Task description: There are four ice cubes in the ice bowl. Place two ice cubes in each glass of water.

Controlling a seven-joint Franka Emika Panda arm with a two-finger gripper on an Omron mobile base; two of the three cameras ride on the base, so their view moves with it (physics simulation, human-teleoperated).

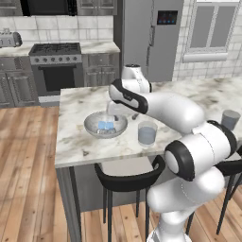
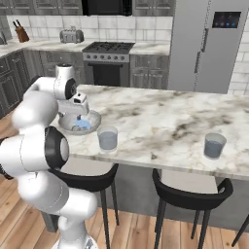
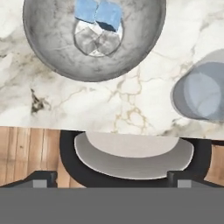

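Observation:
The ice bowl (image 1: pixel 92 124) (image 2: pixel 95 118) (image 3: pixel 52 48) sits near the left end of the marble island. Pale-blue ice cubes (image 1: pixel 106 125) (image 2: pixel 83 124) (image 3: pixel 98 13) lie in it; two show plainly in the hand view. One glass of water (image 1: pixel 147 133) (image 2: pixel 107 139) (image 3: pixel 201 92) stands just right of the bowl. The other glass of water (image 1: pixel 230 119) (image 2: pixel 214 145) stands far to the right. My gripper (image 1: pixel 115 111) (image 2: pixel 80 115) (image 3: pixel 111 179) hovers over the bowl area, open, with nothing between its fingers.
The island's front edge (image 3: pixel 109 124) runs close below the bowl. Black stools (image 1: pixel 127 182) (image 2: pixel 187 197) (image 3: pixel 131 153) stand under it. A stove (image 1: pixel 56 66) and a fridge (image 2: pixel 209 44) are along the back wall.

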